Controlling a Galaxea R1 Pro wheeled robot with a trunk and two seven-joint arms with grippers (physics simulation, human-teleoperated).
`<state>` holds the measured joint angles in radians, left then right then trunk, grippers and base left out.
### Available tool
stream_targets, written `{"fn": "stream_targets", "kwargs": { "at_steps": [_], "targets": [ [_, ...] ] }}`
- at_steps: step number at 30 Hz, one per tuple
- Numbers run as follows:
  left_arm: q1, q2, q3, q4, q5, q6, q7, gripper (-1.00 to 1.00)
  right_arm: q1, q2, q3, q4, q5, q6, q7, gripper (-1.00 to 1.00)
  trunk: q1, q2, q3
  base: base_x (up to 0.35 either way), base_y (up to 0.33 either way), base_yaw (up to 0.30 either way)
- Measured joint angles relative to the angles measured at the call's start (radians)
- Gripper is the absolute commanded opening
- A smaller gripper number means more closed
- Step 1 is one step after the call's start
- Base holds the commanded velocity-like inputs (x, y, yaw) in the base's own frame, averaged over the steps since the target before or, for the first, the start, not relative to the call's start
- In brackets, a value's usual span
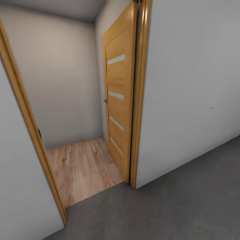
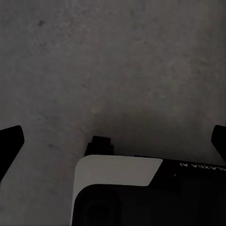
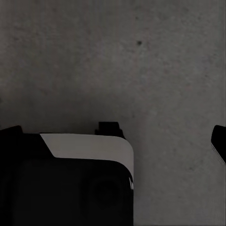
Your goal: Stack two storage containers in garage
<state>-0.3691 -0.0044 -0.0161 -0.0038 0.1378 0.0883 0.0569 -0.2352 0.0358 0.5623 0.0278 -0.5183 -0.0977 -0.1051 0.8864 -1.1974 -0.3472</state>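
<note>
Neither storage container is in view. The dark grey mottled floor (image 1: 173, 206) lies under me and runs up to an open doorway. In the left wrist view my left gripper (image 2: 114, 140) hangs open over that floor (image 2: 117, 56), its black fingertips (image 2: 10, 141) far apart with nothing between them. My right gripper (image 3: 115, 136) is likewise open above the grey floor (image 3: 117, 52), one black fingertip (image 3: 219, 141) showing at the picture's edge. Both point down beside my own black-and-white base (image 2: 122, 174).
An orange wood-panelled door (image 1: 118, 100) with pale slits stands swung open into a small space with light wood-plank flooring (image 1: 83, 166). Wooden door jambs (image 1: 138, 100) frame the opening between white walls (image 1: 193, 86). A grey wall (image 1: 63, 76) closes that space behind.
</note>
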Motion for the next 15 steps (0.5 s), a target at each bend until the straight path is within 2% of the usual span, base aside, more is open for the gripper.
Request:
{"fn": "stream_targets", "kwargs": {
  "at_steps": [3, 8, 15],
  "targets": [
    [0.019, 0.000, 0.000, 0.001, 0.000, 0.001, 0.000, 1.00, 0.000, 0.000, 0.000, 0.000, 0.002, 0.000, 0.000, 1.00, 0.000, 0.000, 0.000, 0.322, 0.000, 0.000],
    [0.108, 0.005, 0.001, 0.000, -0.004, -0.018, 0.001, 1.00, 0.000, 0.002, 0.000, 0.000, 0.007, 0.001, 0.000, 1.00, 0.000, 0.000, 0.000, 0.322, 0.000, 0.000],
    [0.119, 0.007, 0.001, -0.002, -0.005, -0.020, 0.001, 1.00, 0.000, 0.000, 0.000, 0.000, 0.006, 0.002, 0.000, 1.00, 0.000, 0.000, 0.000, 0.322, 0.000, 0.000]
  ]
}}
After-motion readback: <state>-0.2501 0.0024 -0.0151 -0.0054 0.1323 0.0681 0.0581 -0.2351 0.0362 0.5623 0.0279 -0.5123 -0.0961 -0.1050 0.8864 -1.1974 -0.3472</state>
